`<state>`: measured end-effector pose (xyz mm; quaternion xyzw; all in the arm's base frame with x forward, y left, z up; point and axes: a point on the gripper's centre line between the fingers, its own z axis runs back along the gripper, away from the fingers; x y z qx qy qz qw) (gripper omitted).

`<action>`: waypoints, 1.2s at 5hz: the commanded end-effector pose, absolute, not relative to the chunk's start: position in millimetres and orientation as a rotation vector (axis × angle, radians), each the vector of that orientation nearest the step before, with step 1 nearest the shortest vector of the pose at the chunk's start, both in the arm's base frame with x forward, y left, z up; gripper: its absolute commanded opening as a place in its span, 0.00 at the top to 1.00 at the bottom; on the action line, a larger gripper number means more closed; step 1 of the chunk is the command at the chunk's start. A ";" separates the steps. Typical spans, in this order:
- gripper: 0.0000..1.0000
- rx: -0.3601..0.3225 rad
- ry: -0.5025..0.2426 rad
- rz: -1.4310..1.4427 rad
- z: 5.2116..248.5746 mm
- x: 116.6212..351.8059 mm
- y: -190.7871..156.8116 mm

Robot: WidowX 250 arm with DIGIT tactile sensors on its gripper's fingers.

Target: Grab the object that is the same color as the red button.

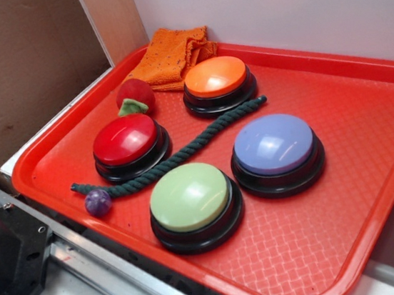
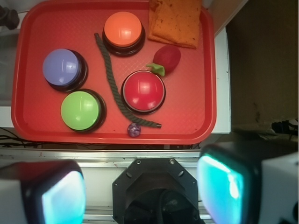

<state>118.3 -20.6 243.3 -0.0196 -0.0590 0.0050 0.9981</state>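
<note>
The gripper (image 2: 140, 191) shows only in the wrist view, where its two pale, glowing fingers (image 2: 229, 184) fill the lower corners, spread wide with nothing between them. It hangs well back from the tray, over the black mount and metal rail at the near edge of the bench (image 2: 154, 161).

The red tray (image 1: 375, 190) holds everything. The red button (image 1: 126, 140), dark red and domed on a black base, sits toward the tray's left side in the exterior view. Just behind it, close to its base, lies the small red toy fruit (image 1: 135, 94), its pale green leaf part turned toward the button. Whether fruit and button touch cannot be told. An orange cloth (image 1: 171, 53) lies folded in the far left corner, just beyond the fruit.

An orange button (image 1: 217, 76) stands to the right of the fruit, near the cloth. A lavender button (image 1: 274, 145) sits toward the middle right, and a pale green button (image 1: 190, 197) nearer the front edge, just beside the lavender one. A dark green rope (image 1: 183, 153) runs in a curve from beside the orange button, between the red button and the green and lavender buttons, ending near the front left rim. A small purple ball (image 1: 98, 201) rests by that end of the rope, against the tray's front edge.

In the wrist view, the ball, the rope and the red button lie between the gripper and the fruit. Brown cardboard (image 1: 21, 61) stands to the left of the tray.
</note>
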 end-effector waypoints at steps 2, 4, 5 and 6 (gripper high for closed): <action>0.00 -0.020 -0.144 0.057 228.5 132.0 -11.0; 0.00 0.025 -0.155 0.271 177.0 166.8 20.1; 0.00 0.080 -0.206 0.415 142.0 190.1 31.8; 0.00 0.091 -0.274 0.491 114.7 215.1 38.8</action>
